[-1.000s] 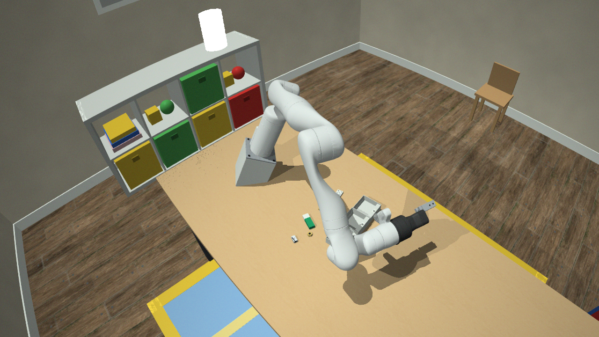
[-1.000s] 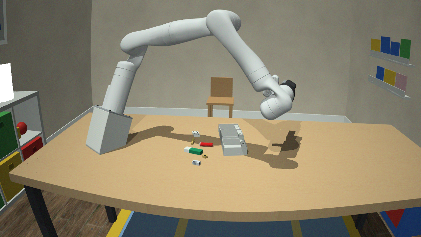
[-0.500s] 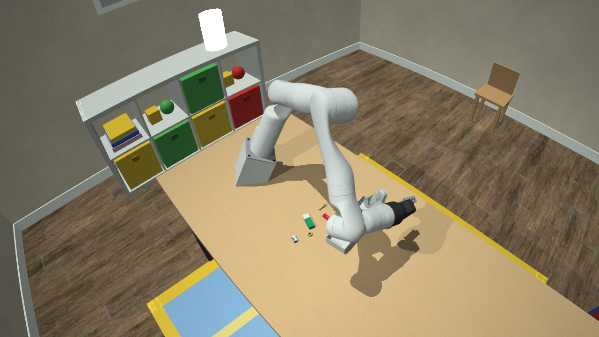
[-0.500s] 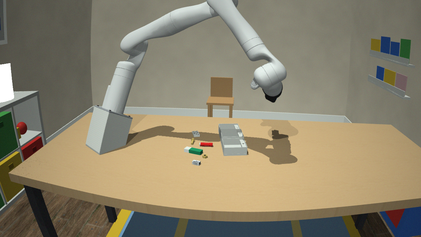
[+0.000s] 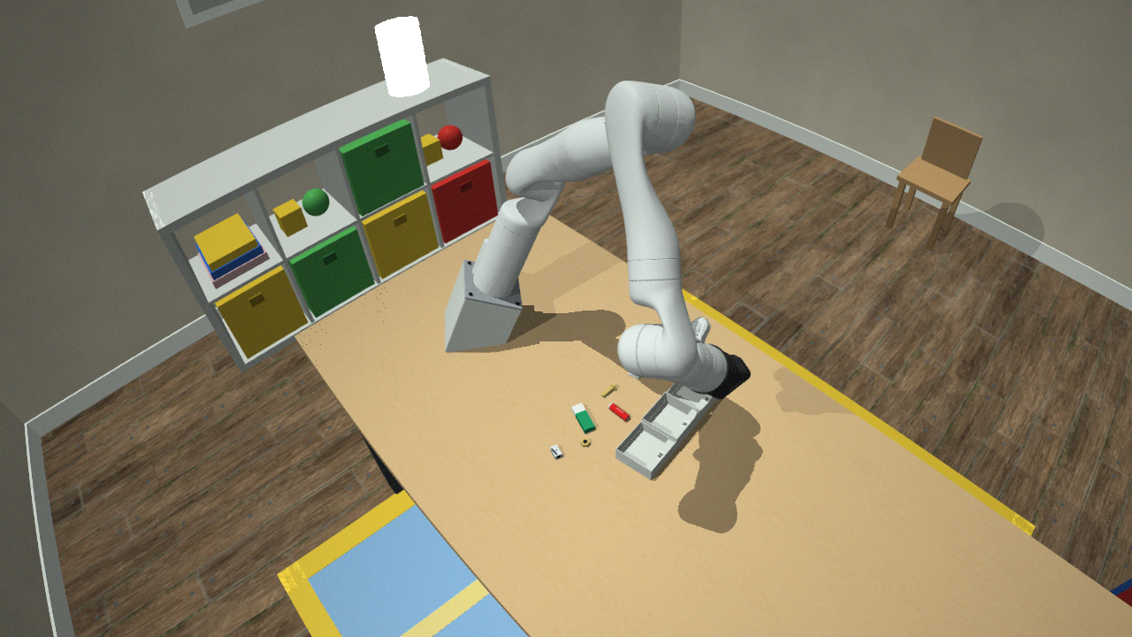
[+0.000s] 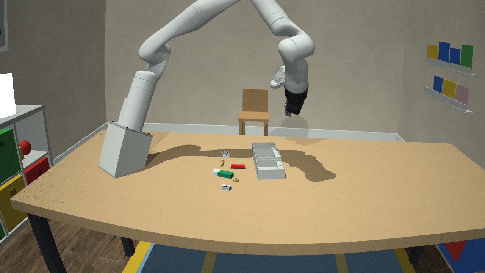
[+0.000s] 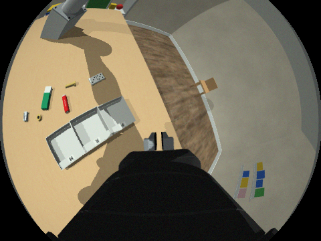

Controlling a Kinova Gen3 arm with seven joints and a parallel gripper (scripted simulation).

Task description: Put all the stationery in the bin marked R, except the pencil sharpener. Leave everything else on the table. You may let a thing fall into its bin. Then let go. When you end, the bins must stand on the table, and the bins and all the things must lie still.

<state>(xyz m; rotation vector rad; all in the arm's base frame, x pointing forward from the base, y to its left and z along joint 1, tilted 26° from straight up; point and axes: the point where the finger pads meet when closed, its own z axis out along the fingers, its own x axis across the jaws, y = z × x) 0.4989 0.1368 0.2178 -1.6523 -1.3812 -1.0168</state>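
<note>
1. Six small things lie on the table [image 5: 791,546] [image 6: 169,210] [image 7: 25,70], left of centre seen from the near edge: a brass screw [image 5: 609,390] [image 6: 222,162] [image 7: 70,84]; a green-and-white eraser [image 5: 584,418] [image 6: 225,174] [image 7: 46,98]; a domino [image 6: 225,154] [image 7: 97,78], nearest the far edge; the pencil sharpener [image 5: 556,451] [image 6: 226,187] [image 7: 25,116], nearest the near edge; a nut [image 5: 581,444] [image 6: 235,181] [image 7: 39,120]; and a red cylinder [image 5: 619,411] [image 6: 237,166] [image 7: 65,104], perhaps a battery.
2. Three joined bins [image 5: 633,463] [image 6: 271,174] [image 7: 65,147] stand right of them, letters too small to read. No stationery shows inside; the eraser apparently remains to be binned, the sharpener left.
3. Rightmost, toward the far edge, the gripper [image 5: 734,375] [image 6: 288,110] [image 7: 158,138] hangs high, slightly open, holding nothing.

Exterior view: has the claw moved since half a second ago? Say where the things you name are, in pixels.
Yes. The claw [image 5: 734,376] [image 6: 290,110] [image 7: 158,138] has shifted toward the wooden chair [image 5: 934,178] [image 6: 255,100] [image 7: 210,85], leftward in that view.
</note>
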